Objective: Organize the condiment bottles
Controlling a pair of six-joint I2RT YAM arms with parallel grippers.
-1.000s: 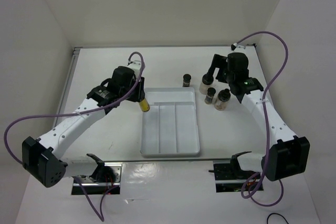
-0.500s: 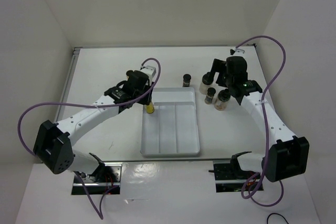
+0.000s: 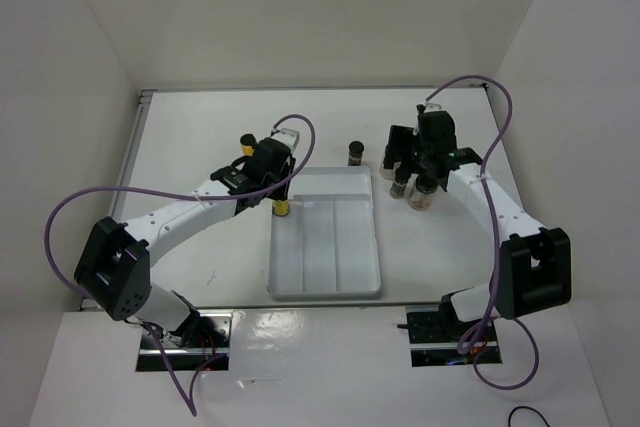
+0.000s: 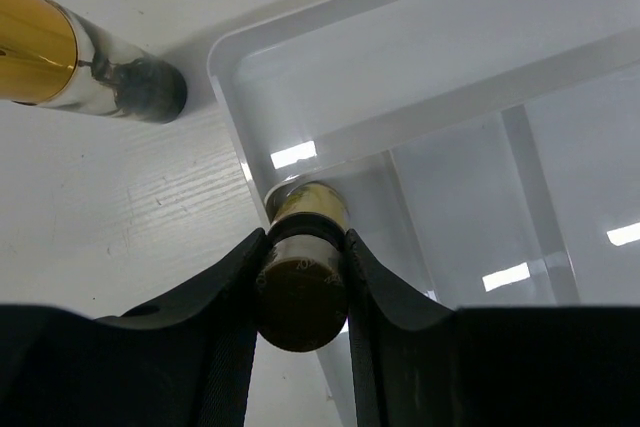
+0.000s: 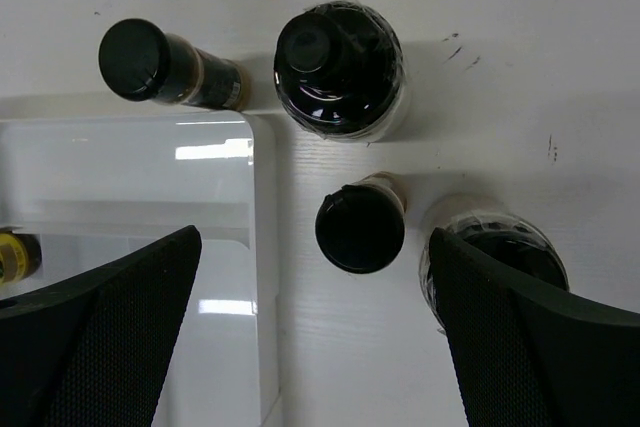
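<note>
My left gripper is shut on the dark cap of a slim yellow-amber bottle, held upright at the left rim of the white divided tray. A second slim yellow bottle, black-capped, stands on the table left of the tray. My right gripper hangs open over the bottles to the right of the tray. Under it are a tiny dark jar and two rounder black-capped bottles. Another tiny dark jar stands by the tray's far right corner.
The tray's compartments hold nothing but the gripped yellow bottle that I can see. White walls close the table in at the back and on both sides. Purple cables loop over both arms.
My left arm has lowered the yellow bottle at the tray's left rim, uncovering the black-capped yellow bottle. My right gripper has shifted left over the bottle cluster.
</note>
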